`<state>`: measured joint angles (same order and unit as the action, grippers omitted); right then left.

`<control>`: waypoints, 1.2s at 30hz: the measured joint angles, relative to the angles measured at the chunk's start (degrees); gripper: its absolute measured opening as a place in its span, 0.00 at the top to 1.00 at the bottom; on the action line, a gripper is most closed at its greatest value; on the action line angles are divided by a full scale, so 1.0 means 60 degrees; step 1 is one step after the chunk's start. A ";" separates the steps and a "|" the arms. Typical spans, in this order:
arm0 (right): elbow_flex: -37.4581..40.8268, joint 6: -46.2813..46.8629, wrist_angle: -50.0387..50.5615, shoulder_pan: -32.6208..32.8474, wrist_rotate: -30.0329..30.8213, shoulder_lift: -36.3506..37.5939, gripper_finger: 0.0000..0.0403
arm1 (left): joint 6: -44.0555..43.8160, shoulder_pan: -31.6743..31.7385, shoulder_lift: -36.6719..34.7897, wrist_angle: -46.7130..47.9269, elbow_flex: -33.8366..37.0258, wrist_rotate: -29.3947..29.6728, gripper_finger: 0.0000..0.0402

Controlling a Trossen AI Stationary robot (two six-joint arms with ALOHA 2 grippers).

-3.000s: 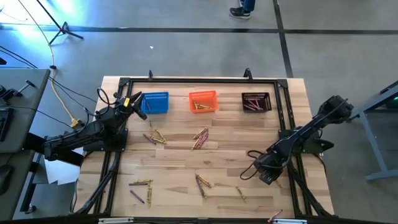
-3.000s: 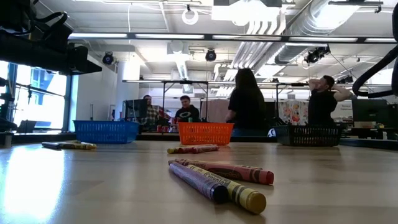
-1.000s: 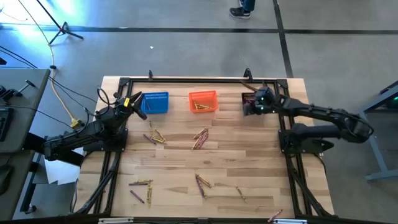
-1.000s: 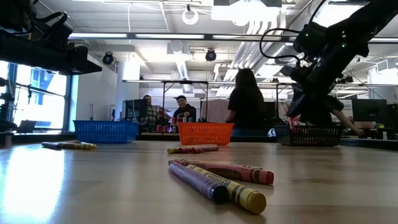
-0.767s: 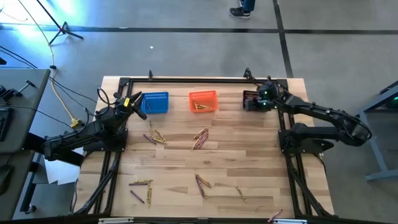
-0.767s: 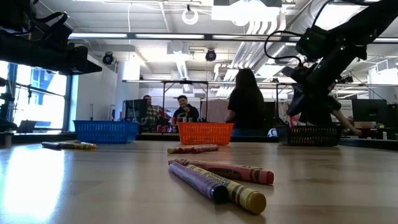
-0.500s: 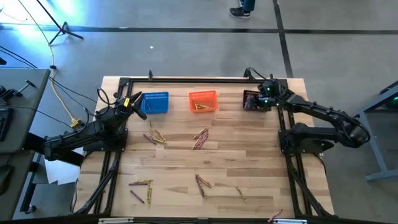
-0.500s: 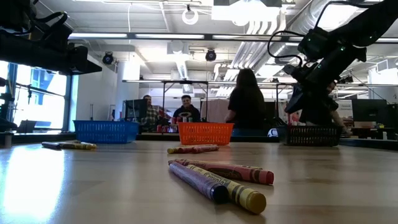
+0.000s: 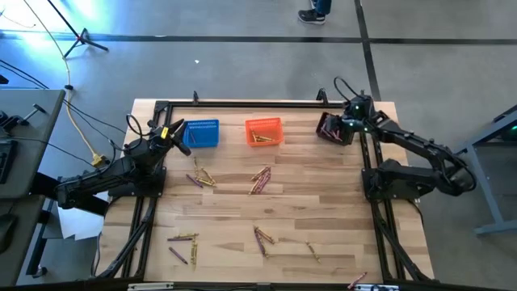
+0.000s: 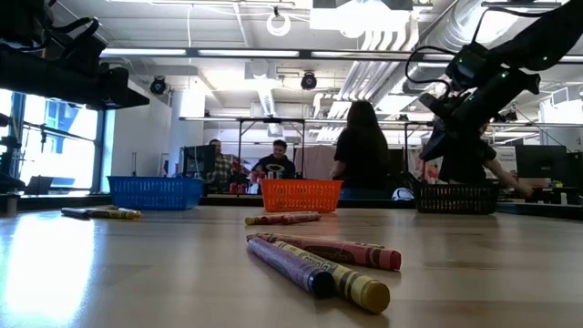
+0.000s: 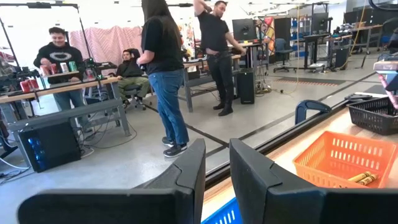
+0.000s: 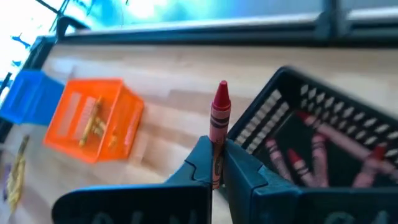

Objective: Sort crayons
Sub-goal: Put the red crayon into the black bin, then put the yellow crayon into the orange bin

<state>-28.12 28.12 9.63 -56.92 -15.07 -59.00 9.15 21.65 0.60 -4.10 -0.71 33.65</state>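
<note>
My right gripper (image 12: 215,171) is at the table's far right, above the black basket (image 9: 331,129), and is shut on a red crayon (image 12: 219,121). Reddish crayons (image 12: 311,149) lie in that basket. Yellow crayons (image 12: 93,121) lie in the orange basket (image 9: 263,132). Loose crayons lie flat on the table in small groups (image 9: 200,178) (image 9: 260,179) (image 9: 262,237). Beside the blue basket (image 9: 201,133), my left gripper (image 11: 216,171) waits, open with nothing between its fingers. My right gripper pinches the red crayon's lower part (image 12: 216,158) between its two fingers. The crayon lies along the fingers, and its pointed tip (image 12: 221,92) sticks out well past them. It is lifted clear, at the black basket's left rim.
More loose crayons lie near the front edge (image 9: 182,242) (image 9: 313,252), and several lie close to the low camera (image 10: 319,264). A black frame (image 9: 242,105) runs along the table's far edge. People stand and sit in the room beyond (image 10: 360,150).
My right gripper has carried the red crayon from the table's near right side to above the black basket, rising and turning a lot. It has shut on the crayon. The left arm has kept still.
</note>
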 joint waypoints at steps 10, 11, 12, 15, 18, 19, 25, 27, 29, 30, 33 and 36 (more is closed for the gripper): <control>0.0000 -0.1291 0.1059 -0.0494 0.0826 0.0065 0.98 | 0.0000 0.0003 -0.0004 0.0001 0.0000 0.0000 0.85; 0.0000 -0.1373 0.1186 -0.0491 0.0822 0.0065 0.97 | 0.0000 0.0003 -0.0001 0.0000 -0.0002 0.0000 0.85; 0.0000 -0.1451 0.1276 -0.0489 0.0813 0.0065 0.95 | 0.0000 0.0000 -0.0004 0.0002 -0.0001 0.0000 0.85; 0.0000 -0.1522 0.1285 -0.0489 0.0824 0.0065 0.88 | 0.0000 0.0003 -0.0003 0.0002 -0.0002 0.0000 0.85; -0.0008 -0.1678 0.1167 -0.0489 0.0820 0.0101 0.80 | 0.0000 0.0004 0.0000 0.0001 0.0000 0.0000 0.85; -0.0070 -0.1818 0.1233 -0.0489 0.0824 0.0128 0.77 | 0.0000 0.0004 0.0000 0.0004 -0.0004 0.0000 0.85; -0.1438 -0.3298 0.2255 -0.0078 0.0506 0.0226 0.73 | 0.0000 0.0002 0.0000 0.0000 -0.0001 0.0000 0.85; -0.2109 -0.3874 0.2749 0.0472 0.0170 0.0226 0.72 | 0.0000 0.0000 -0.0003 0.0003 0.0000 0.0000 0.85; -0.2725 -0.4580 0.3355 0.1232 0.0093 0.0226 0.72 | 0.0000 0.0004 -0.0001 0.0000 0.0000 0.0000 0.85; -0.3012 -0.4963 0.3673 0.1637 0.0086 0.0208 0.72 | 0.0000 0.0001 -0.0003 0.0001 -0.0003 0.0000 0.85; -0.3809 -0.6025 0.4356 0.2837 0.0096 0.0056 0.72 | 0.0000 0.0004 -0.0002 0.0001 -0.0001 0.0000 0.85; -0.4421 -0.6405 0.4584 0.3871 0.0554 -0.0264 0.72 | 0.0000 0.0002 -0.0002 0.0002 -0.0002 0.0000 0.85</control>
<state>-54.65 -10.31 37.14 -33.70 -11.75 -60.59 9.15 21.66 0.59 -4.09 -0.72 33.65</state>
